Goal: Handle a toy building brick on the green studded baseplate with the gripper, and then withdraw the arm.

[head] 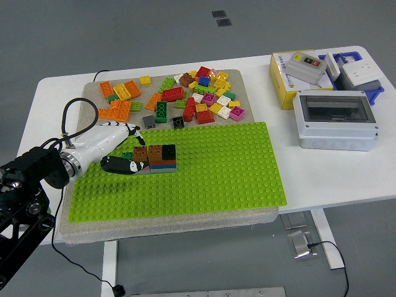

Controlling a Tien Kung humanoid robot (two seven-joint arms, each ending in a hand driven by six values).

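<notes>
White table [185, 68] under me carries a grey mat with the green baseplate [210, 167] in front and loose bricks [185, 99] heaped behind it. My left hand [117, 151] lies over the baseplate's left end, thumb and fingers pinched at the brown brick [142, 154] on the small brick stack [158, 158]. Grey boxes [334, 117] sit at the right.

White desk [49, 93], grey enclosure with clear lid [336, 119] at right, yellow box [286, 83] and grey switch unit [306, 66] upper right, blue tray [362, 71] far right.
</notes>
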